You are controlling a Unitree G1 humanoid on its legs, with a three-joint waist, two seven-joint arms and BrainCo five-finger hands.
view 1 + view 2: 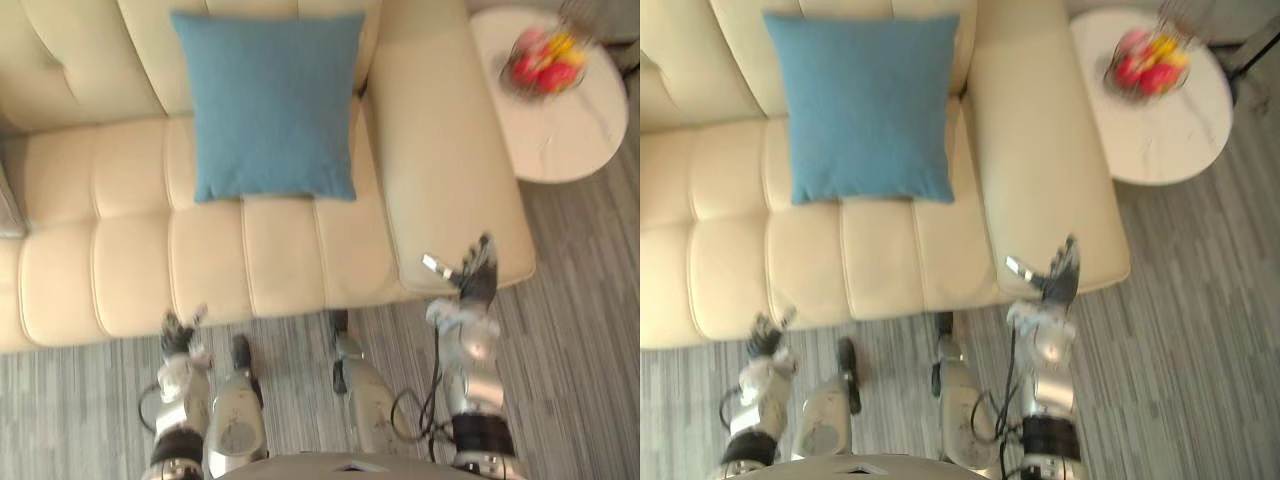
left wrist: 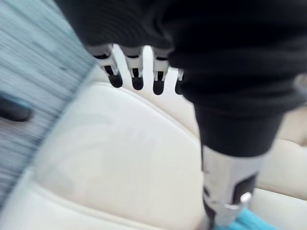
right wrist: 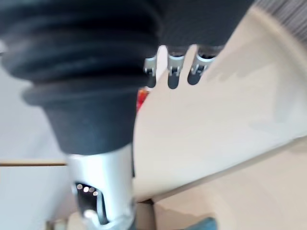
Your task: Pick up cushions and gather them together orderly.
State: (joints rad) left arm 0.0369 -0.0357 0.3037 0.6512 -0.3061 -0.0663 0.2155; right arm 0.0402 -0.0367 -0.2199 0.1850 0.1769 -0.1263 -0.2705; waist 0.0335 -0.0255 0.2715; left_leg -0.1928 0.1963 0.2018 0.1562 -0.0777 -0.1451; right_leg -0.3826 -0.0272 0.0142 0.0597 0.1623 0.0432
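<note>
Up against the sofa backrest leans the blue cushion — soft, light and floppy, I'd guess, so I'd take both side edges. Left hand and right hand hover by the sofa's front edge — fingers straight, holding nothing.

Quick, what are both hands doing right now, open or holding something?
Left hand: open, holding nothing.
Right hand: open, holding nothing.
</note>
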